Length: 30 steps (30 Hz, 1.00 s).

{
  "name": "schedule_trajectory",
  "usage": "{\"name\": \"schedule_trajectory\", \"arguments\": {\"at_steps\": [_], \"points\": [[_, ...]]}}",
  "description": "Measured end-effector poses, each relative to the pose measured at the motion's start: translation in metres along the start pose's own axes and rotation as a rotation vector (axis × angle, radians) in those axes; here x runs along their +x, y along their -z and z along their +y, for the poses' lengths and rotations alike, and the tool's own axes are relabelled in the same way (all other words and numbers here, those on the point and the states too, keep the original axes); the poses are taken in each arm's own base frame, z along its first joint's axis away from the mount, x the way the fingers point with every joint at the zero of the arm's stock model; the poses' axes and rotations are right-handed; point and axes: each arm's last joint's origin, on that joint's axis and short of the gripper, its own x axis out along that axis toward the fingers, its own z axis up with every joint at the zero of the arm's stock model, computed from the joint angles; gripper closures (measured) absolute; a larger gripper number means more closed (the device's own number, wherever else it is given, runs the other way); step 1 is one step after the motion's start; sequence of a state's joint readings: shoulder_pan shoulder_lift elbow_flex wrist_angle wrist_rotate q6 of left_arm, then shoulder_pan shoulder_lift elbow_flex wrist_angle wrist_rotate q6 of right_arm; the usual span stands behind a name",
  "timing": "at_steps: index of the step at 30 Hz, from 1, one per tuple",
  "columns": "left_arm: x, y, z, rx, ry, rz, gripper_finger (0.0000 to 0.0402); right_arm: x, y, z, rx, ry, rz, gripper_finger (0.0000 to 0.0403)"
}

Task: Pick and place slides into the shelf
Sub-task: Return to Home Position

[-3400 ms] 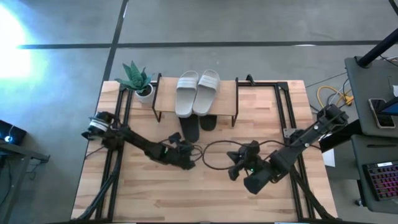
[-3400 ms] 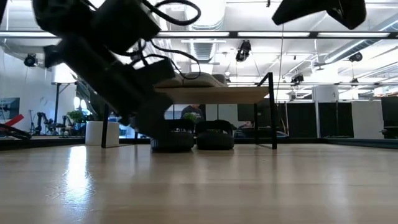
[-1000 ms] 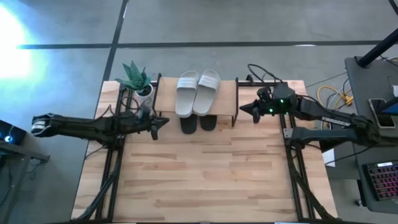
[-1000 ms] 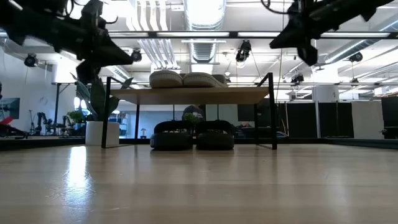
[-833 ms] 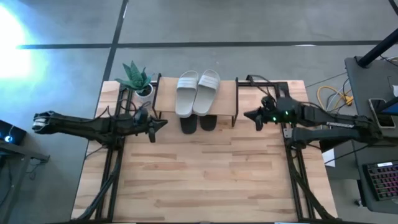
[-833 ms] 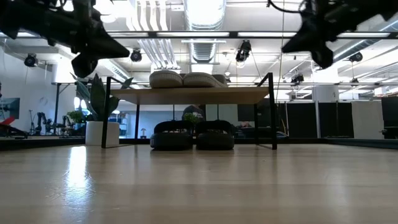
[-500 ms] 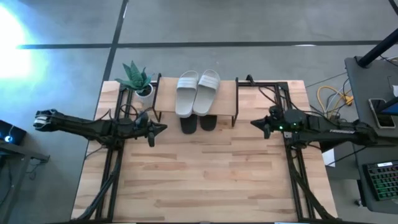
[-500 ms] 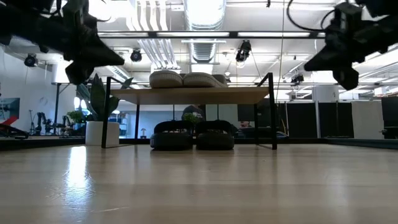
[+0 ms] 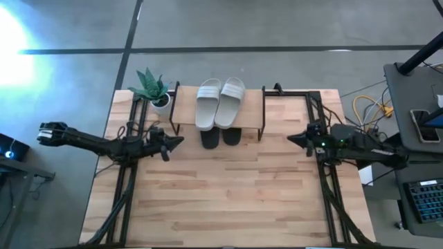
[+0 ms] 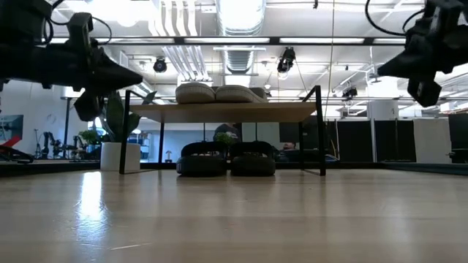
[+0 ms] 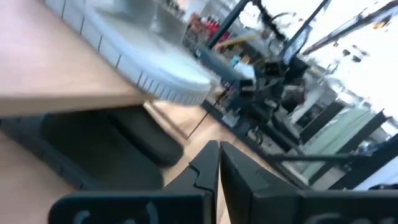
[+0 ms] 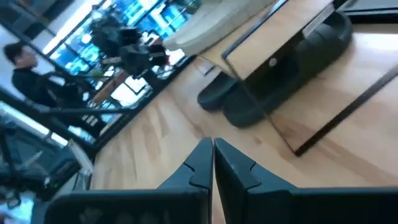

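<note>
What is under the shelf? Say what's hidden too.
The black slides sit side by side under the shelf. From above, its top and the pale slides cover all but one end of each.

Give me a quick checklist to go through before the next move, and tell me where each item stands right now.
1. Both pale slides on top of the shelf, side by side: ok.
2. Both black slides under the shelf, side by side: ok, though the high view shows their ends poking out past the plank's edge.
3. The left gripper empty, fingers shut: ok.
4. The right gripper empty, fingers shut: ok.
5. Both grippers apart from the shelf, one on each side of it: ok.
</note>
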State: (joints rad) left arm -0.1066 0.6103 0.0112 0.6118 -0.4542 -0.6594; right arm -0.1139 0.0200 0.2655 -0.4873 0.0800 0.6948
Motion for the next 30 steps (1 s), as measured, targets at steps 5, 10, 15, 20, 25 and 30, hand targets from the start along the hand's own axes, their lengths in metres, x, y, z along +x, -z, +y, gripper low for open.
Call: {"name": "schedule_trajectory", "arguments": {"at_steps": [5, 10, 15, 20, 25, 30], "points": [[0.001, 0.001, 0.003, -0.008, -0.064, -0.034, 0.0402, 0.008, 0.003, -0.004, -0.005, 0.098, 0.027, 0.0394], [0.002, 0.002, 0.003, 0.0, -0.075, -0.024, 0.0402, 0.014, 0.005, -0.003, 0.093, 0.102, 0.082, 0.0394], [0.003, 0.001, 0.0, 0.078, -0.037, -0.027, 0.0402, 0.02, -0.008, 0.007, -0.151, 0.036, -0.04, 0.0394], [0.001, -0.01, -0.01, 0.264, 0.097, -0.115, 0.0402, 0.021, -0.015, 0.025, -0.438, -0.344, -0.072, 0.0394], [0.001, -0.011, -0.009, 0.312, 0.078, -0.13, 0.0402, 0.03, 0.0, 0.014, -0.397, -0.362, -0.041, 0.0394], [0.003, -0.008, -0.008, 0.316, 0.063, -0.111, 0.0402, 0.04, 0.015, 0.0, -0.337, -0.309, -0.093, 0.0394]]}}
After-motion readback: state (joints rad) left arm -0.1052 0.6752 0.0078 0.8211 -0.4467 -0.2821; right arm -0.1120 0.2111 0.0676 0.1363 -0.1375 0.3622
